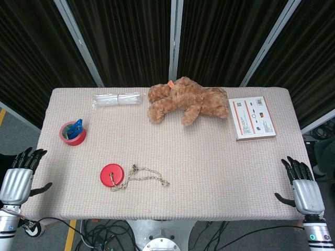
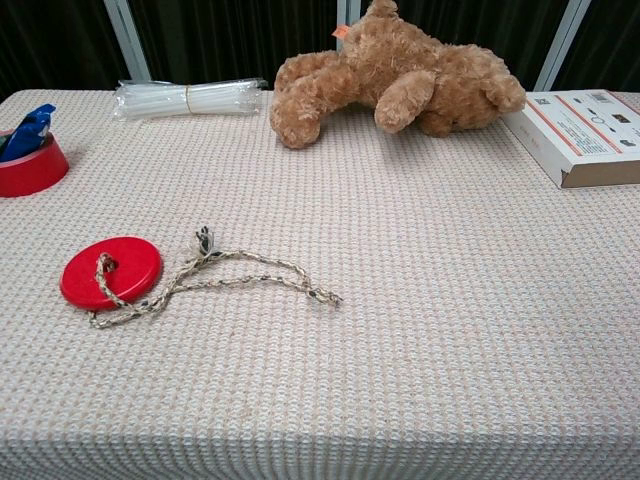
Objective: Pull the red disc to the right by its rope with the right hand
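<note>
The red disc (image 1: 111, 174) (image 2: 111, 271) lies flat on the table, front left of centre. Its braided rope (image 1: 145, 178) (image 2: 228, 276) is threaded through the disc and trails to the right in a loose loop, ending in a frayed tip. My right hand (image 1: 302, 187) hovers off the table's front right corner, fingers spread, holding nothing, far from the rope. My left hand (image 1: 19, 175) hangs off the front left edge, also with fingers apart and nothing in it. Neither hand shows in the chest view.
A brown teddy bear (image 1: 186, 100) (image 2: 395, 77) lies at the back centre. A white box (image 1: 252, 117) (image 2: 585, 133) sits back right, a bundle of clear straws (image 1: 118, 99) (image 2: 188, 98) back left, and a red tape roll with a blue clip (image 1: 73, 133) (image 2: 28, 157) at the left.
</note>
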